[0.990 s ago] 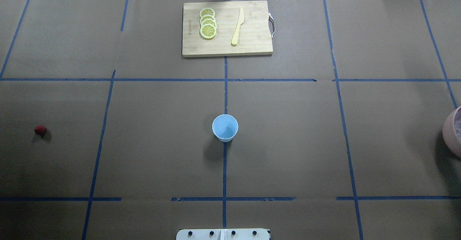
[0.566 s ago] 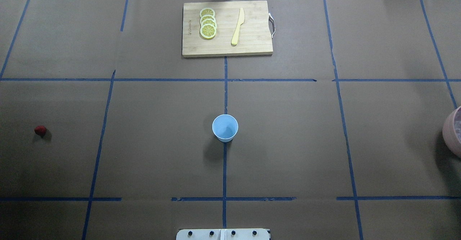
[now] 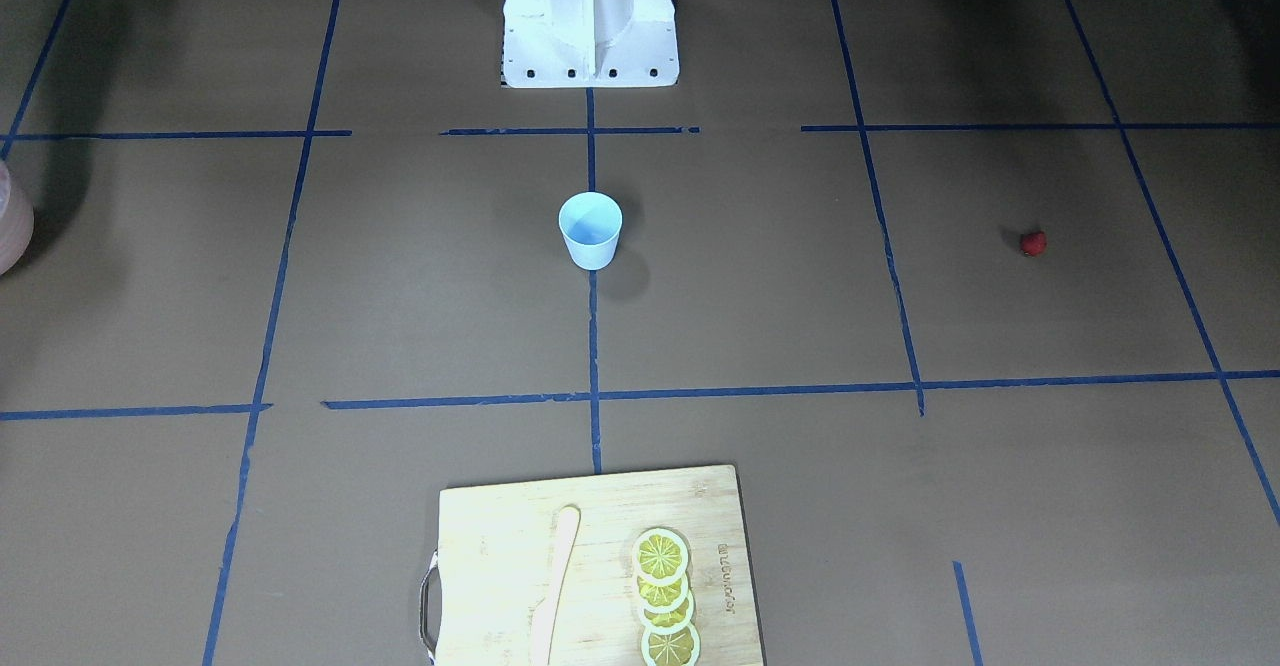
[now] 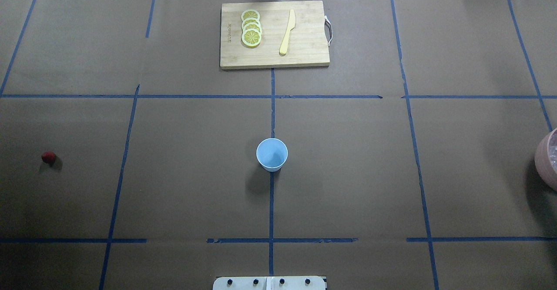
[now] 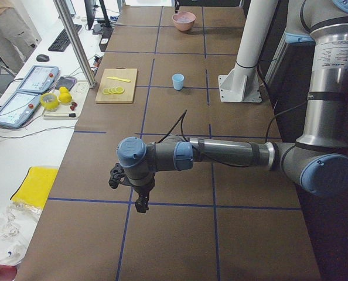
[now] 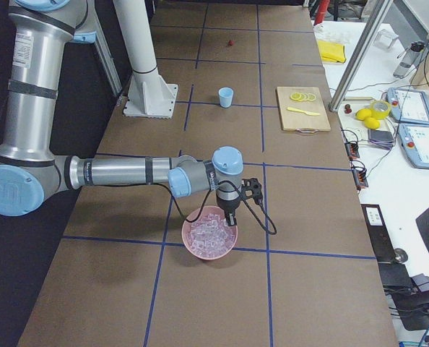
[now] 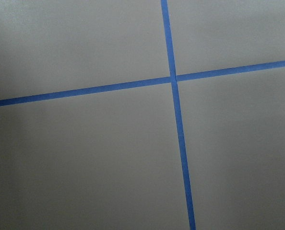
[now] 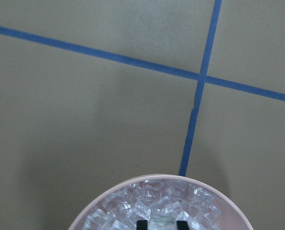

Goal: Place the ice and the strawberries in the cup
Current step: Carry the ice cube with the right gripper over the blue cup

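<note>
Two grippers split the work: the right gripper [image 8: 161,224] hung over the pink bowl [image 6: 193,246], tips narrowly apart above the ice [image 8: 147,206], grip unclear. The cup [image 4: 272,154] stood mid-frame, the strawberry [image 4: 48,157] far left, nearer the left gripper [image 5: 140,206], fingers unreadable.

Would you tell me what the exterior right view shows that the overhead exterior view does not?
Only exterior right: the right gripper hanging over the whole pink bowl of ice. Only overhead: a look straight down into the cup, which seems empty. Both: the cup, the strawberry, the cutting board with lemon slices and knife.
</note>
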`<state>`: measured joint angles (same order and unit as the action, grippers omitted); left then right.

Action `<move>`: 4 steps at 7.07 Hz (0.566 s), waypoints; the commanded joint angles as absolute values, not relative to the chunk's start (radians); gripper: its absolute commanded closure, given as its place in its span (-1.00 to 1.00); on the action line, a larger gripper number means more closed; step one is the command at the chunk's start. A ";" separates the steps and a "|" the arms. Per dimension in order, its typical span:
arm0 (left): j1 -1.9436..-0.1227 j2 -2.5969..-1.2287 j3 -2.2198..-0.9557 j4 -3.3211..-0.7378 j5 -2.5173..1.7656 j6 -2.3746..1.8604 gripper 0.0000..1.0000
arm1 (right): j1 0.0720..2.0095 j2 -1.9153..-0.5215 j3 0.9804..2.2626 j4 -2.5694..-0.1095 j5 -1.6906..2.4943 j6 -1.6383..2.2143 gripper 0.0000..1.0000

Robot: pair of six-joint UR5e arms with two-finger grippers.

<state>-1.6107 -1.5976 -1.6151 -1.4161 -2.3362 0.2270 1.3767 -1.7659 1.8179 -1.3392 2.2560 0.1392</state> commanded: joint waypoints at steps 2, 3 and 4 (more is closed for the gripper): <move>-1.611 -1.597 -1.615 -1.417 -2.338 0.227 -1.00 | 1.401 -1.700 1.910 -1.342 2.319 0.361 1.00; -1.611 -1.597 -1.615 -1.417 -2.338 0.227 -1.00 | 1.334 -1.665 1.925 -1.342 2.315 0.429 1.00; -1.611 -1.598 -1.615 -1.417 -2.338 0.227 -1.00 | 1.254 -1.591 1.928 -1.342 2.307 0.548 0.97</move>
